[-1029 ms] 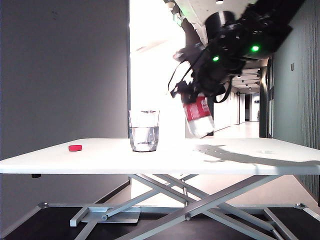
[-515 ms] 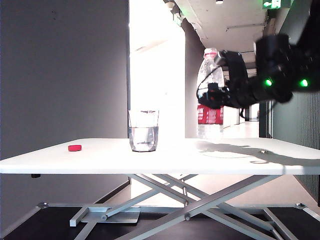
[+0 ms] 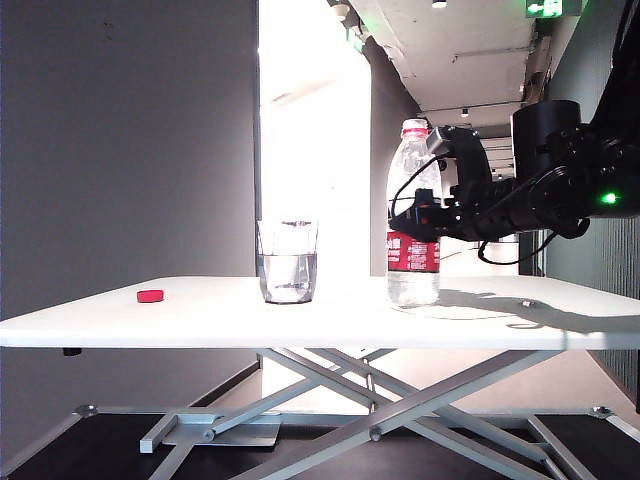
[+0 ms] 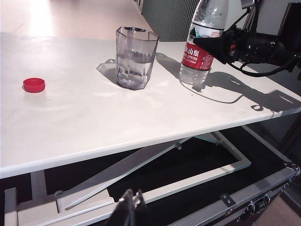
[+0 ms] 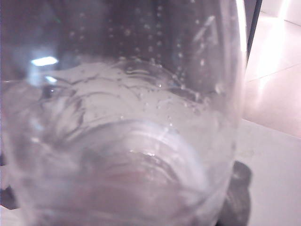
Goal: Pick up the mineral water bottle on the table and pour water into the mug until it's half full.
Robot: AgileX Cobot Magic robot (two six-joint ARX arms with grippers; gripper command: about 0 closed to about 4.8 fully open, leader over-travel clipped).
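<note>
1. The bottle (image 3: pixel 413 215) stands upright on the surface (image 3: pixel 200 318), at 3 o'clock from the mug (image 3: pixel 288 262) and well apart from it in the exterior view.
2. The mug holds water to about half its height, so the pour looks done.
3. The right gripper (image 3: pixel 430 205) sits at the bottle's label band, reaching in from 3 o'clock. Whether its jaws clamp the bottle or have slackened, I cannot tell; the right wrist view shows only the bottle wall close up.
4. The left gripper (image 4: pixel 130 207) is held higher than the surface, fingers close together, holding nothing.
5. Risk: the bottle is uncapped, with the red cap (image 3: pixel 150 296) lying far off at 9 o'clock. If the gripper drags a finger while backing away, the bottle may tip and spill.
</note>
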